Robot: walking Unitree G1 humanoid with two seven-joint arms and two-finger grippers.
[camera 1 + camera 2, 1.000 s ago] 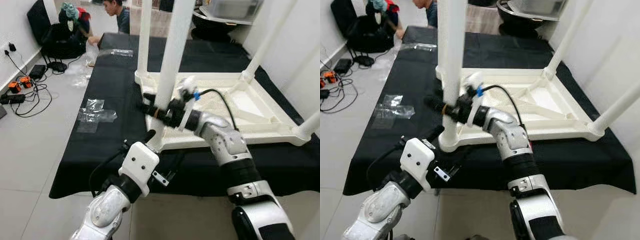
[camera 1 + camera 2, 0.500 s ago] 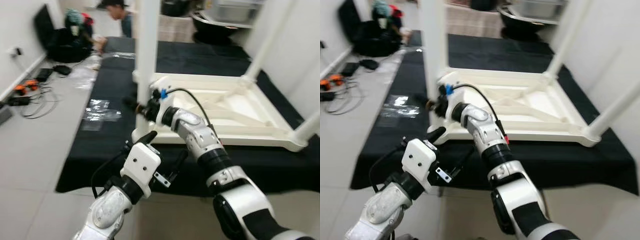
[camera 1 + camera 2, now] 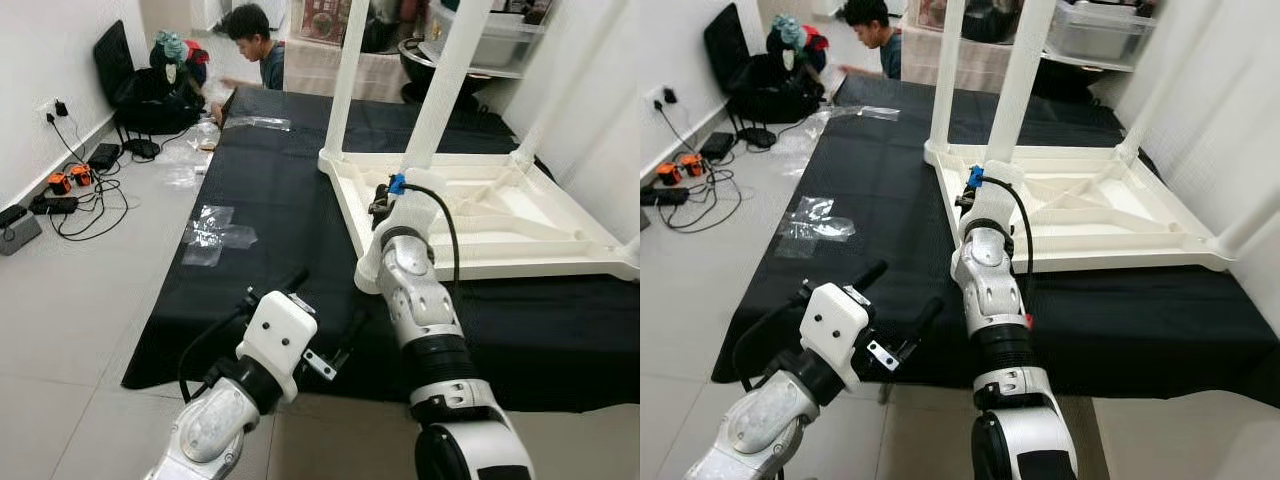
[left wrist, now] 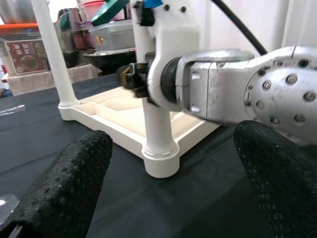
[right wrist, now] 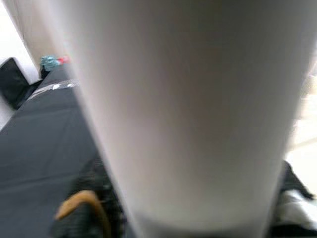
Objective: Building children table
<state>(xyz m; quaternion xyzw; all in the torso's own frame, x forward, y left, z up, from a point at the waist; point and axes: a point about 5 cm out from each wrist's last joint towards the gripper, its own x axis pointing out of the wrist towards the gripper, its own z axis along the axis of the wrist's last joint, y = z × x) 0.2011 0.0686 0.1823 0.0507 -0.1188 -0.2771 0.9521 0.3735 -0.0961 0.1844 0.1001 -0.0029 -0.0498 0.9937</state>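
The white children's table [image 3: 520, 215] lies upside down on the black-clothed work table [image 3: 270, 190], its legs pointing up. My right gripper [image 3: 382, 203] is at the lower part of the nearest leg [image 3: 440, 80], just above the corner socket [image 4: 161, 159]. It is shut on that leg, with its black fingers [image 4: 130, 78] hugging the leg's sides. The leg [image 5: 188, 109] looms very close in the right wrist view. My left gripper [image 3: 322, 305] hovers low at the front edge of the cloth. Its fingers [image 4: 64, 188] are spread wide open with nothing between them.
A person [image 3: 255, 40] crouches at the far end of the work table. Clear plastic bags [image 3: 220, 225] lie on the cloth's left side. Cables and power strips [image 3: 60, 190] and a black bag [image 3: 150, 90] sit on the floor at left. Storage boxes [image 3: 500, 35] stand behind.
The whole picture has shifted, so the camera has moved. My right forearm now reaches straight up to the leg instead of across it; the gripper stays on the leg. The left gripper stays open.
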